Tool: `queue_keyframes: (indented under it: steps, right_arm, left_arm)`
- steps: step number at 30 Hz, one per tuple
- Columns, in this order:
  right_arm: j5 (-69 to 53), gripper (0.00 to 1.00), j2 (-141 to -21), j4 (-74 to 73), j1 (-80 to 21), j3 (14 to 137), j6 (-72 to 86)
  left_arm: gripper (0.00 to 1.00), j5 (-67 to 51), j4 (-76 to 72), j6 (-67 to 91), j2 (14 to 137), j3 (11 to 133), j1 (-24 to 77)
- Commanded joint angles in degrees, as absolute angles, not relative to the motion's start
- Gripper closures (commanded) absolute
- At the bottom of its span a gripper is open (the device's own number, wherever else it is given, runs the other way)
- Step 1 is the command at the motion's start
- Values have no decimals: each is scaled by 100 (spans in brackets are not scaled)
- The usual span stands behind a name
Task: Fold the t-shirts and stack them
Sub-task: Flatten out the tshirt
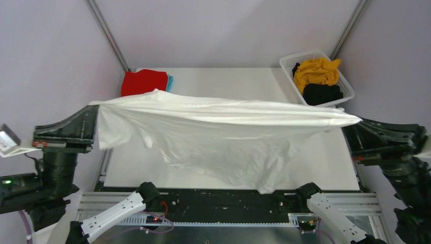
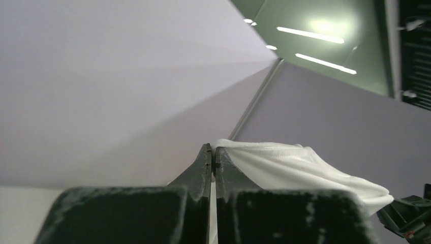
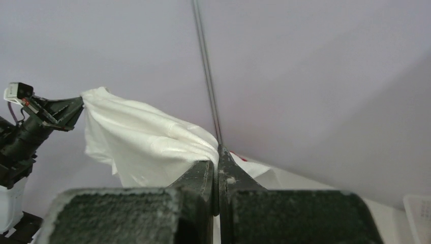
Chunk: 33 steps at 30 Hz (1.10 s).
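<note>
The white t-shirt [image 1: 223, 134] hangs stretched in the air between both grippers, its body sagging toward the table's near edge. My left gripper [image 1: 96, 109] is shut on its left end; the left wrist view shows the gripper [image 2: 213, 150] pinching the cloth [image 2: 300, 168]. My right gripper [image 1: 356, 122] is shut on its right end, and in the right wrist view the gripper [image 3: 217, 152] pinches the cloth [image 3: 147, 142]. A folded red t-shirt [image 1: 144, 82] lies on a light blue one [image 1: 170, 81] at the far left. The mustard yellow t-shirt [image 1: 316, 71] and the black t-shirt [image 1: 321, 93] lie crumpled in the basket.
The white slotted basket [image 1: 287, 63] stands at the table's far right corner. The white tabletop [image 1: 228, 81] shows behind the hanging shirt. Grey walls enclose the back and both sides.
</note>
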State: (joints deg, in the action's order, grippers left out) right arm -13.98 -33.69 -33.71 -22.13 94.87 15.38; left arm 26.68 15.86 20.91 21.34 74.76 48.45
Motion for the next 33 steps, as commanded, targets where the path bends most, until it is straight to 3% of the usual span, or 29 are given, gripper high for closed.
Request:
queue_keyframes:
  steps: [1,6,10,15,20,25,27,29,30,31,32,33]
  right_arm:
    - [-1354,100,-3697,-3534,-2156,10443,1449]
    - [-645,100,-4200,-3586,-2164,10873,1339]
    - [493,100,-4771,-3591,-2184,10767,1096]
    - [1919,100,-5626,-2982,-2016,9639,793]
    - [1084,100,-6526,-2026,-1019,8270,1370]
    - [-320,98,-8057,-954,-529,7229,1905]
    - [-500,93,-8772,-656,-526,7171,1992]
    - [-747,83,-9423,-344,-528,7171,2053]
    - [-813,74,-9796,-152,-523,7184,2069]
    - [-856,64,-9952,-82,-526,7230,2080]
    - [-854,56,-10200,-67,-527,7284,2091]
    - [-769,39,-10294,-140,-521,7404,2091]
  left_arm:
    - [100,2272,1428,1602,2482,8329,4791]
    - [100,2572,1479,1294,3230,9081,4796]
    - [100,3786,1429,812,4008,9307,4793]
    - [100,5473,152,-113,5048,8343,4443]
    - [100,4721,191,1119,6072,7506,3064]
    - [98,3537,38,1894,7983,6968,2117]
    - [89,3352,211,2181,8822,7162,2000]
    - [63,3308,507,2285,9592,7474,1986]
    - [57,3262,650,2283,10016,7578,1973]
    - [38,3217,685,2275,10180,7722,1971]
    - [27,3199,747,2296,10427,7794,1967]
    - [7,3153,804,2304,10518,7916,1959]
